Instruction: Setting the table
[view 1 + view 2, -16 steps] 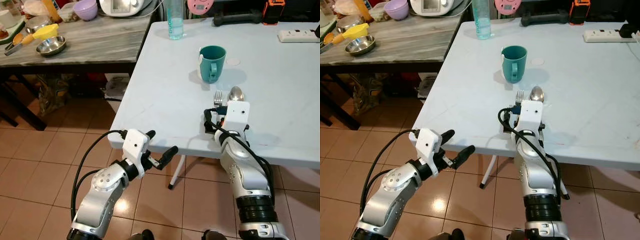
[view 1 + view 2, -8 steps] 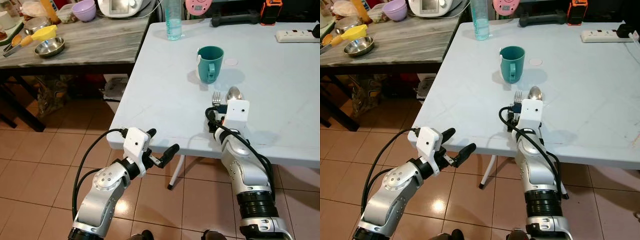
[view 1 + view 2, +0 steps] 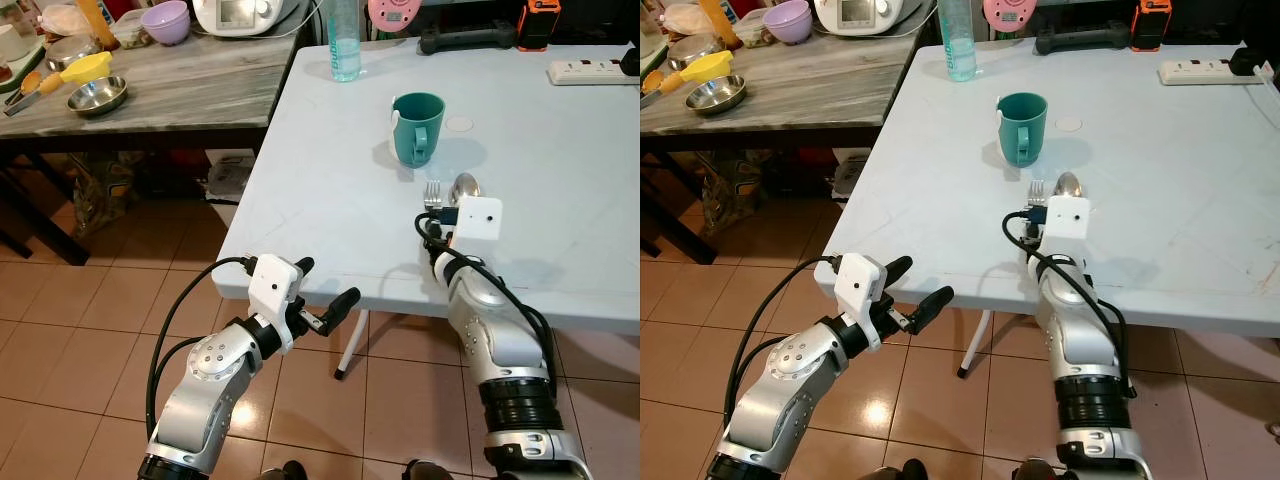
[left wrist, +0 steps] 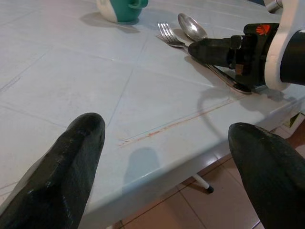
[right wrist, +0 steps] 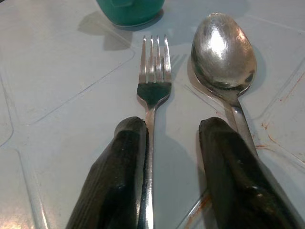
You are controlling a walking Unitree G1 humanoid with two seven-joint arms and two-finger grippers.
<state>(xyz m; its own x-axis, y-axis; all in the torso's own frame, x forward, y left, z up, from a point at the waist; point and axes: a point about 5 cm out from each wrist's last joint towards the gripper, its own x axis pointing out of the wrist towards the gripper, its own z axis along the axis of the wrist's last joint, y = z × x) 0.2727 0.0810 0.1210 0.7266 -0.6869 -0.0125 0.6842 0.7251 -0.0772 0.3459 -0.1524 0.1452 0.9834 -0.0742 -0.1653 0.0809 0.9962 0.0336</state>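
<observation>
— Fingers, right gripper point(image 5: 174, 157), right wrist view: spread apart, low on the table point(image 5: 57, 86). One finger lies against the fork point(image 5: 153, 81) handle, the other against the spoon point(image 5: 224, 52) handle; the gap between them is bare table. Nothing is grasped.

— And the risk there?

— Item: closing from this stance would likely rake both handles together, or skid the fork out of line. Green cup point(image 5: 131, 9) stands just beyond the tines; a forward push could knock it.

— Left wrist view?

— Fingers, left gripper point(image 4: 167, 157): wide apart, empty, hanging off the near table edge. Fork and spoon lie side by side under the right gripper, cup behind them.

— Head views?

— Item: fork point(image 3: 434, 193) and spoon point(image 3: 466, 187) lie parallel near the front edge of the white table point(image 3: 330, 190), cup point(image 3: 417, 128) just past them, bottle point(image 3: 343, 40) at the far edge. Right gripper point(image 3: 440, 215) rests over the handles. Left gripper point(image 3: 322, 297) is just above table level; lowering it carelessly could strike the edge.

— Anything else?

— Side table point(image 3: 190, 85) with steel bowl point(image 3: 97, 95), well apart.
</observation>
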